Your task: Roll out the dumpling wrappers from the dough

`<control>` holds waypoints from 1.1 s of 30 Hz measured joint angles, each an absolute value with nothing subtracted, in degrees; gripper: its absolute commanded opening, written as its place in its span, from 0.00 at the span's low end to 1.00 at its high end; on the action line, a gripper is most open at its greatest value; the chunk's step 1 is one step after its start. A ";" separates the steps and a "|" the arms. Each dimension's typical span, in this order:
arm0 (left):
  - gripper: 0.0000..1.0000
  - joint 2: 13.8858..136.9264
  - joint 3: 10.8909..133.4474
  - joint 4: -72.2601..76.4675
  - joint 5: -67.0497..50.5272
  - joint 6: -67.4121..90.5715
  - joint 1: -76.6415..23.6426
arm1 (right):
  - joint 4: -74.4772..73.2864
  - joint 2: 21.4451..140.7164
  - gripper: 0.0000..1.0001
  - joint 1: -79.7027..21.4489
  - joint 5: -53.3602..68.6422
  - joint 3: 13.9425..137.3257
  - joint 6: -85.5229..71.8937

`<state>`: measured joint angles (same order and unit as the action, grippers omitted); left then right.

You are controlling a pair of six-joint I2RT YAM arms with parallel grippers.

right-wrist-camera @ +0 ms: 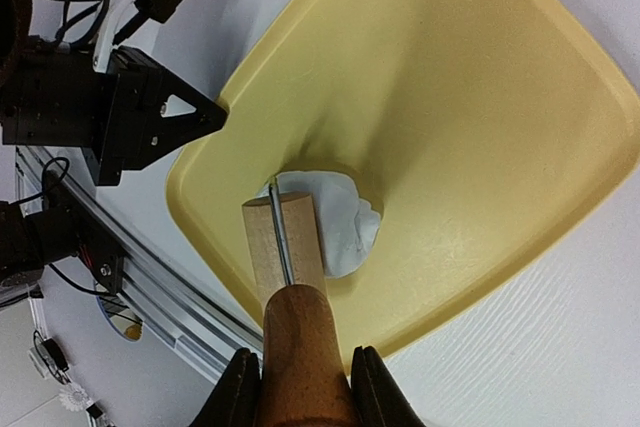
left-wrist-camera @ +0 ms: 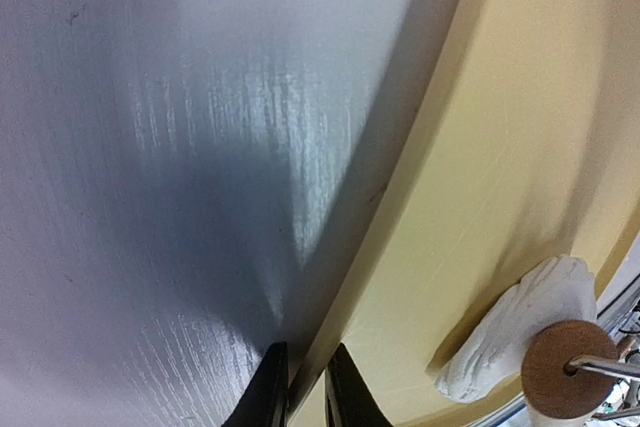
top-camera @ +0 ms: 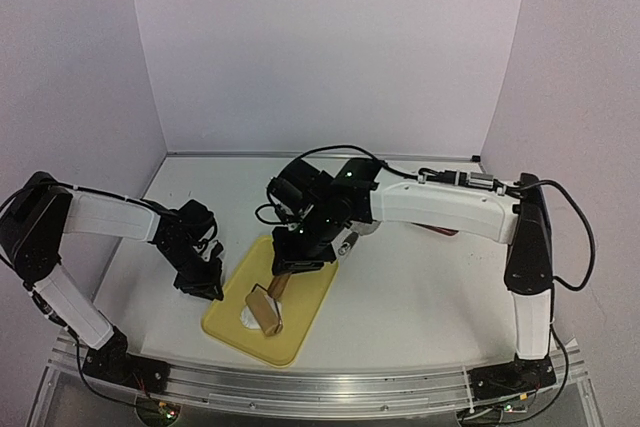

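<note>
**Roller on dough, tray pinned**

I see the dough (right-wrist-camera: 348, 227) only in part, because the roller (right-wrist-camera: 283, 242) lies across it and hides one side. It sits toward the near end of the tray (right-wrist-camera: 480, 97). My right gripper (right-wrist-camera: 300, 387) clamps the roller's handle. My left gripper (left-wrist-camera: 305, 392), nearly closed, pinches the tray's rim.

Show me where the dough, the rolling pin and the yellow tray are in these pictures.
dough (right-wrist-camera: 350, 227): right wrist view, its bare part right of the roller.
rolling pin (right-wrist-camera: 300, 242): right wrist view, the pale roller.
yellow tray (right-wrist-camera: 460, 97): right wrist view, its bare floor.
</note>
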<state>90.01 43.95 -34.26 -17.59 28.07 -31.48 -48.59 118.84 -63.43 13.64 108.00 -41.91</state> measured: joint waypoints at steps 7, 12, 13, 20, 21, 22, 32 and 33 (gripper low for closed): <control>0.00 91.29 45.02 -34.90 -17.69 26.94 -31.68 | -51.06 123.18 0.00 -65.55 8.97 112.97 -41.45; 0.00 91.44 45.17 -35.02 -17.75 26.93 -31.68 | -51.09 123.21 0.00 -65.82 8.19 112.61 -41.54; 0.00 91.46 45.19 -35.03 -17.78 26.90 -31.68 | -50.95 123.32 0.00 -65.82 8.20 112.45 -41.52; 0.00 91.46 45.21 -35.03 -17.80 26.85 -31.66 | -50.37 124.46 0.00 -65.78 8.91 112.60 -41.03; 0.00 91.46 45.21 -35.02 -17.80 26.85 -31.66 | -50.34 124.68 0.00 -65.77 9.13 112.75 -40.87; 0.00 91.46 45.21 -35.00 -17.80 26.85 -31.66 | -50.29 124.87 0.00 -65.75 9.36 112.90 -40.74; 0.00 91.46 45.21 -34.89 -17.93 27.34 -31.66 | -46.60 127.34 0.00 -65.45 12.47 113.16 -40.47; 0.00 91.46 45.21 -34.89 -17.93 27.38 -31.66 | -46.52 127.42 0.00 -65.30 12.76 113.16 -40.49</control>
